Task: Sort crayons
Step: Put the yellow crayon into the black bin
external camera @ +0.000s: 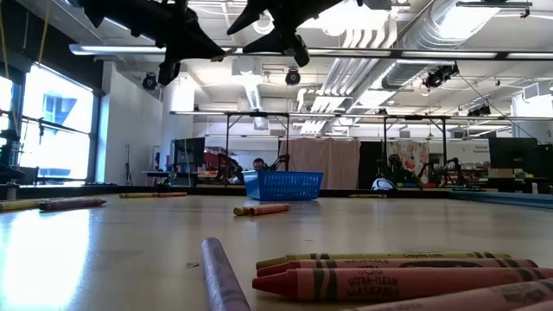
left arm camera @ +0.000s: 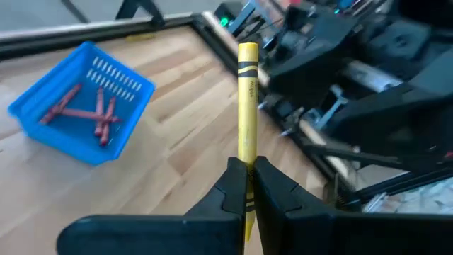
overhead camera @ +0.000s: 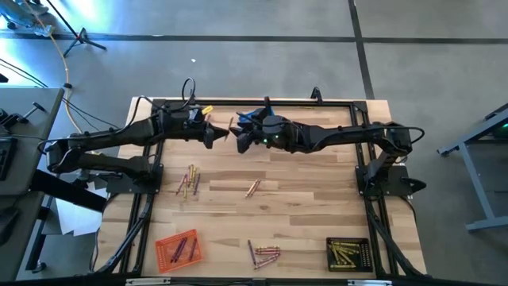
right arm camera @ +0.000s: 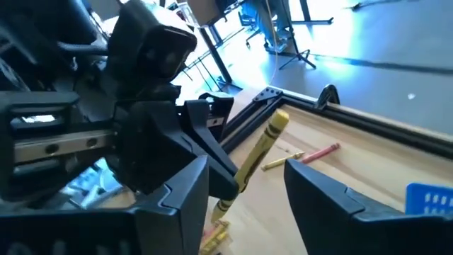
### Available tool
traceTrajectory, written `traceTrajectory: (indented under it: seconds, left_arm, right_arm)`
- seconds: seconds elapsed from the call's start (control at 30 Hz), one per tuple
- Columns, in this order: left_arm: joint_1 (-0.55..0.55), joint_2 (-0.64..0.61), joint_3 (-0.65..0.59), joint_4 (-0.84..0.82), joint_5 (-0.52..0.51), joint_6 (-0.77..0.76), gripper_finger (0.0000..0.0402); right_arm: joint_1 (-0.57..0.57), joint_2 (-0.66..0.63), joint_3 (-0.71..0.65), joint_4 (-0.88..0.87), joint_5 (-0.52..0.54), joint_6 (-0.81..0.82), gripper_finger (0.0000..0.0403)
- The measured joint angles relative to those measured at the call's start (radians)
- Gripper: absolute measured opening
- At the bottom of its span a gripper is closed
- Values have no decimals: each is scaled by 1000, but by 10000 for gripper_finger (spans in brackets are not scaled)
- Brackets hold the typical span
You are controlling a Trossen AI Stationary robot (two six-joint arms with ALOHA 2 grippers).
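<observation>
High above the table near the blue basket [left arm camera: 81, 99], the left gripper [left arm camera: 248, 185] pinched a yellow crayon [left arm camera: 246, 106] partway along, the right gripper [right arm camera: 244, 191] stood spread beside it, and such a short hold could let it slip and fall.

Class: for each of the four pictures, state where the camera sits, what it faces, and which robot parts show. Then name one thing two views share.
High: overhead, straight down; both arms meet above the table.
Low: table height, across crayons; arms overhead.
Left wrist: past the left pincer, shut on a yellow crayon; blue basket beyond.
Right wrist: between the open right pincer fingers toward the left arm.
Shared: both wrist views show the yellow crayon.
</observation>
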Motion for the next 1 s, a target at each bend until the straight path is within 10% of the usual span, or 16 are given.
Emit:
traceTrajectory:
  seconds: [1.0]
  left_arm:
    - [-98, 0, 1, 81, -3, -8, 3]
  right_arm:
    - [0, 0, 0, 30, 50, 223, 154]
